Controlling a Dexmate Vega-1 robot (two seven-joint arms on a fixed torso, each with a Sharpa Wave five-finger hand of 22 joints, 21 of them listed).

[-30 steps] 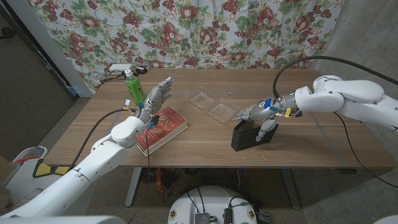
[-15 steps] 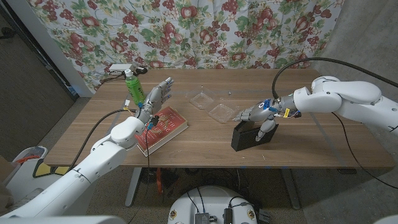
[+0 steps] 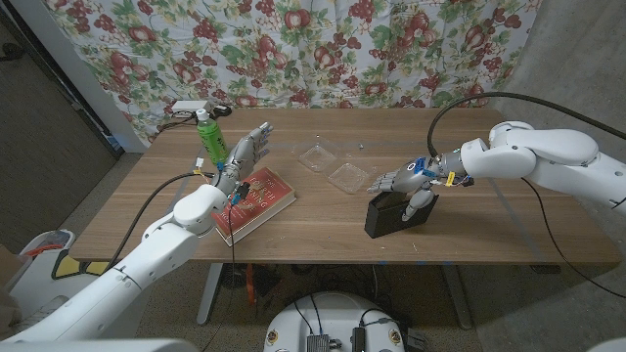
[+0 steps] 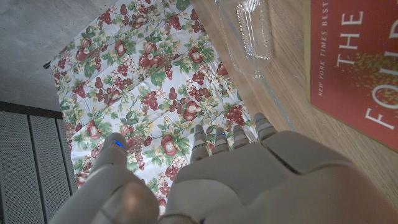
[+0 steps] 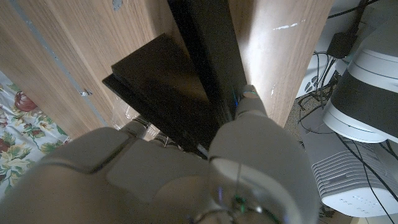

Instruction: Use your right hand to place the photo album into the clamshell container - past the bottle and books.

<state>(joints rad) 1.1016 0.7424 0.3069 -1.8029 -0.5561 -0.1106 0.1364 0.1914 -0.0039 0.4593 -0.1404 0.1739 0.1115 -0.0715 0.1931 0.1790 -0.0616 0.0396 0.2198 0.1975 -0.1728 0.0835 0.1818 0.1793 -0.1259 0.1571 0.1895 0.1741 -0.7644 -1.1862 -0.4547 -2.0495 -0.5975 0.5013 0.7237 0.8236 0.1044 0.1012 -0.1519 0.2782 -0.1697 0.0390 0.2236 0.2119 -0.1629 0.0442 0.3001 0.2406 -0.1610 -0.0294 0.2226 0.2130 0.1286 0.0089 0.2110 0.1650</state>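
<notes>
With our right hand open over the photo album (image 3: 396, 214), we have it stood on its edge on the tabletop (image 3: 469, 230), near the front edge on our right side. The fingers lie over the album's top edge and the thumb comes down its near face, so the black book is straddled from above; in the right wrist view the thumb (image 5: 252, 134) rests against the dark cover (image 5: 186, 81). We judge that taking it upright like this keeps the grip on the thin edge, which is easier to close on than a flat-lying cover.

The clamshell container (image 3: 333, 164) lies open just beyond the album, both clear halves spread on the wood, one farther back than the other. It is close to our right hand, with nothing between them, so the carry should be short: lift, move a little away from us, and lay the album down into one tray.

Our left hand (image 3: 246, 153) stands with its fingers apart and holds nothing, raised beside the red book (image 3: 256, 200) and near the green bottle (image 3: 209, 138). It sits well apart from the container, so we judge it is parked out of the way of the right arm's path.
</notes>
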